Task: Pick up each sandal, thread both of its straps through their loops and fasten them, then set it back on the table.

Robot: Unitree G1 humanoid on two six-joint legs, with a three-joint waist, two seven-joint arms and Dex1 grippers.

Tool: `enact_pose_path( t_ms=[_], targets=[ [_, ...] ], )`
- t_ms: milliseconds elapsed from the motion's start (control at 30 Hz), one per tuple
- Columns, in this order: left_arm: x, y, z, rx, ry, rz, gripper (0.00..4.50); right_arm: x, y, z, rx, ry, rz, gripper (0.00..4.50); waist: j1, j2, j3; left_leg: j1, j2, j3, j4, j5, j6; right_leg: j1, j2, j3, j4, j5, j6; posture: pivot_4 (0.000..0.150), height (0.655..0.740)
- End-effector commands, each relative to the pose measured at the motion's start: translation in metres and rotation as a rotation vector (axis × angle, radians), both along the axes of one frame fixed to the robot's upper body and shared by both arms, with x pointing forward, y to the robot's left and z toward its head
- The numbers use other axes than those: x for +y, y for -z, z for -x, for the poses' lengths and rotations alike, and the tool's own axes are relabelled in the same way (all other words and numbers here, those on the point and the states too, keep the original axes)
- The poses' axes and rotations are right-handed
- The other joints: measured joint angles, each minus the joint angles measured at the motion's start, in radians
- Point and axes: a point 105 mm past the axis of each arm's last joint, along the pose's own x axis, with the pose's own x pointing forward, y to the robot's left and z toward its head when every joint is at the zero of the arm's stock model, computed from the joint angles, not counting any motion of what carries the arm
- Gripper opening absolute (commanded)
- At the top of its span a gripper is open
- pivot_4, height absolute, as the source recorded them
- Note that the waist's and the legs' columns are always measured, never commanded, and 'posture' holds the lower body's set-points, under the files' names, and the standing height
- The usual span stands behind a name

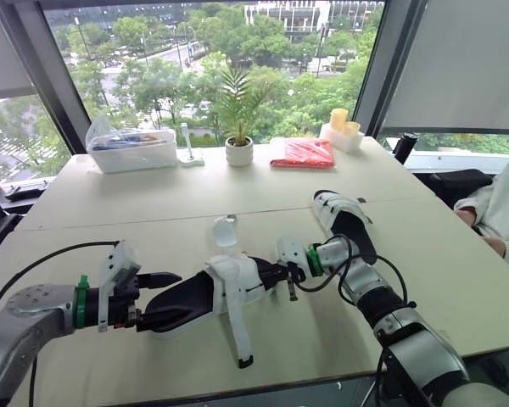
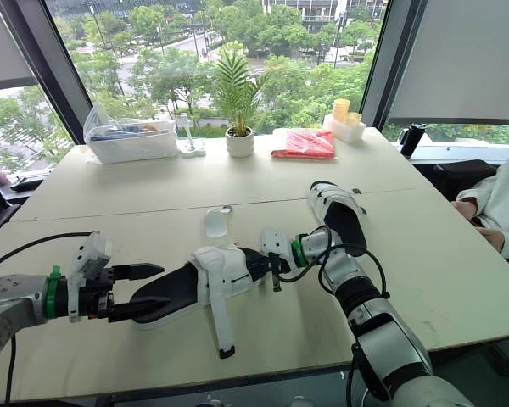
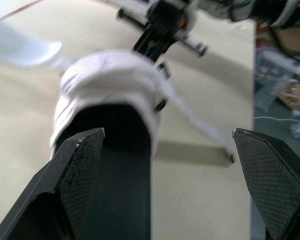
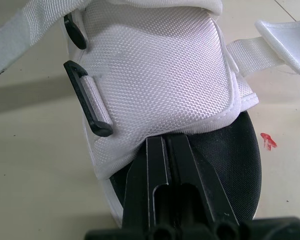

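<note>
Woven mesh-cloth sandal (image 4: pixel 155 65), smooth matt table (image 1: pixel 195 203)

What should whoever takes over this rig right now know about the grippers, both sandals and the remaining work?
Left gripper: open, fingers either side of the near sandal's heel.
Right gripper: shut, tips on the footbed at the toe, against the white upper.
Near sandal: both straps loose. The long strap trails toward the table edge, the short strap sticks out on the far side, and the black loop is empty.
Second sandal: on the table beside the right forearm; fastening unclear.
Left: thread, fasten, set down, then the other.
</note>
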Motion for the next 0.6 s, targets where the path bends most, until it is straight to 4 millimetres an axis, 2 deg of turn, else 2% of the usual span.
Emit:
enact_pose_path(
  t_ms=[33,200,333,433,600],
  targets=[
    [0.003,0.014,-0.008,-0.008,-0.051,0.020,2.46,-0.003,0.016,0.003,0.032,0.000,0.064,0.00,0.000,0.000,0.000,0.000,0.000,0.000,0.000,0.000,0.000,0.000,0.000,0.000,-0.001,0.000,-0.001,0.150,0.7400],
    [-0.007,0.044,-0.015,0.021,-0.054,0.015,0.08,-0.003,0.017,0.002,0.025,-0.001,0.074,0.00,0.000,0.000,0.000,0.000,0.000,0.000,-0.001,0.000,0.000,0.000,0.000,0.000,-0.001,0.000,0.000,0.150,0.7400],
    [-0.023,0.051,-0.025,0.023,-0.038,0.052,0.08,-0.001,0.017,0.003,0.022,-0.003,0.072,0.00,0.001,0.000,0.000,0.000,0.000,0.000,-0.001,0.000,0.000,0.000,0.000,0.000,-0.002,0.001,0.001,0.150,0.7400],
    [-0.032,0.055,-0.042,-0.013,-0.053,0.031,0.08,0.001,0.017,0.003,0.021,-0.002,0.067,0.00,0.001,-0.001,-0.001,0.000,0.000,0.000,-0.001,0.000,0.000,0.000,0.000,-0.001,-0.002,0.001,0.001,0.150,0.7400],
    [-0.045,0.049,-0.073,-0.077,-0.101,0.052,0.08,0.004,0.017,0.008,0.027,-0.011,0.047,0.00,-0.001,0.000,-0.001,0.000,0.000,0.000,-0.001,0.000,0.000,0.000,0.000,-0.001,-0.002,0.001,0.002,0.150,0.7400]
  ],
)
